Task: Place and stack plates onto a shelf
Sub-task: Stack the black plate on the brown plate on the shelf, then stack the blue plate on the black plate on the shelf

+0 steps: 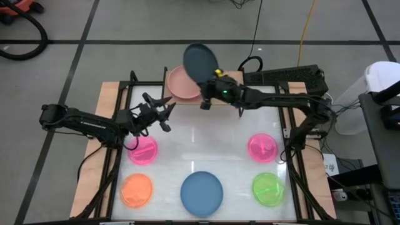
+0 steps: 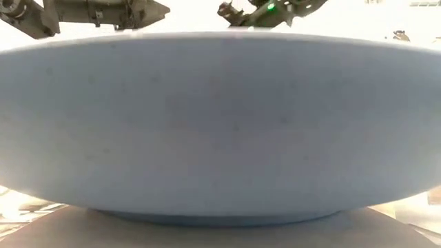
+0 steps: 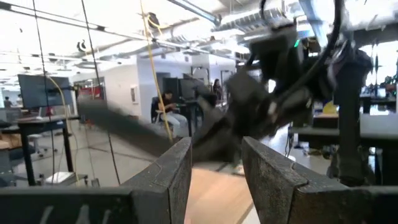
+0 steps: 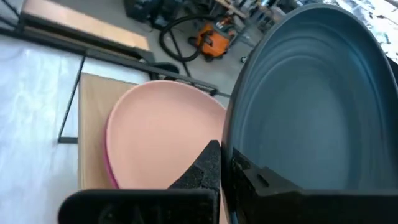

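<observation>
The right gripper is clamped shut on the rim of the grey plate, which it holds tilted at the upper centre of the high view, above the far edge of the shelf. In the right wrist view the fingers pinch the grey plate's lower edge, and the plate stands steeply over the pale pink plate. The pale pink plate lies on the shelf's left half, with a magenta rim showing just under it.

The left gripper hangs with its fingers part open and nothing between them, left of centre in the high view, near the shelf's front left corner. Its fingers frame the right arm and the dark plate beyond.

On the table, a hot pink plate lies at centre left and another hot pink plate at centre right. Along the lower edge sit the orange plate, the blue plate and the green plate, well apart. The blue plate fills the low view.
</observation>
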`<control>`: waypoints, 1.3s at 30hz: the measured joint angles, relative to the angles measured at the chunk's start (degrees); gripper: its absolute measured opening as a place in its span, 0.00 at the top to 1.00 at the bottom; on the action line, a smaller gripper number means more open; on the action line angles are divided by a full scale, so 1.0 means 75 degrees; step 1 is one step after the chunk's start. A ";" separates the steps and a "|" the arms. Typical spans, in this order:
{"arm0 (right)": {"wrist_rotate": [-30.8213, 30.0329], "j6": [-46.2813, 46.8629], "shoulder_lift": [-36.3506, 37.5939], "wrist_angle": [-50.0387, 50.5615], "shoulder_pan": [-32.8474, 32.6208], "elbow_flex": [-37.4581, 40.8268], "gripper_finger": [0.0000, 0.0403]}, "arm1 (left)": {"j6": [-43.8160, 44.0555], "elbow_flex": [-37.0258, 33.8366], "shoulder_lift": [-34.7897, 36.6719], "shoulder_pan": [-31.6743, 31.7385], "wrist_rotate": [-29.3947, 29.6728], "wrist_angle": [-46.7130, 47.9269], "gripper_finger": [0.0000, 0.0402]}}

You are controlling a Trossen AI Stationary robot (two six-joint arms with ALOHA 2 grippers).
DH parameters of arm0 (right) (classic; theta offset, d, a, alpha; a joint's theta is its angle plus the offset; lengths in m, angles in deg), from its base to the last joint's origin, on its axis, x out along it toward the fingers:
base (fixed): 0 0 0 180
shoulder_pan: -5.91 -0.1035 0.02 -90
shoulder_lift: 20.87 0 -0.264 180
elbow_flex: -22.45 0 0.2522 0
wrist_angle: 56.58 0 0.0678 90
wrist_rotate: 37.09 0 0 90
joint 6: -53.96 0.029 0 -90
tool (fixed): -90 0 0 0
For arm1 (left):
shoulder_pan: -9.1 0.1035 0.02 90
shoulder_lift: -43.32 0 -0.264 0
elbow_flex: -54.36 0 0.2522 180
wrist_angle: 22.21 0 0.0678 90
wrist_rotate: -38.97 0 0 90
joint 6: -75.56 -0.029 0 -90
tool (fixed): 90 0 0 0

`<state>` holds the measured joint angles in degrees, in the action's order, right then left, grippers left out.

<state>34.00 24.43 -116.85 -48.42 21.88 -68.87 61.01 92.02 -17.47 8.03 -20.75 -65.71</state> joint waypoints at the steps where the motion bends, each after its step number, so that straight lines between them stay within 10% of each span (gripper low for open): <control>1: 0.0059 -0.0047 -0.0213 0.0022 0.0003 -0.0161 1.00 | -0.0002 0.0000 0.0076 -0.0039 0.0015 0.0026 0.63; 21: 0.0151 -0.0385 -0.0857 -0.0016 -0.0270 -0.0608 0.77 | -0.0049 0.0000 0.0126 -0.0123 0.0204 0.0441 0.63; 39: 0.0141 0.1564 0.2739 0.2667 -0.0835 0.0743 0.64 | 0.0815 0.0000 0.0126 -0.0178 -0.0064 0.0797 0.63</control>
<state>35.06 36.16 -96.30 -28.42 15.62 -63.30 67.12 92.02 -16.53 6.69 -21.23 -59.73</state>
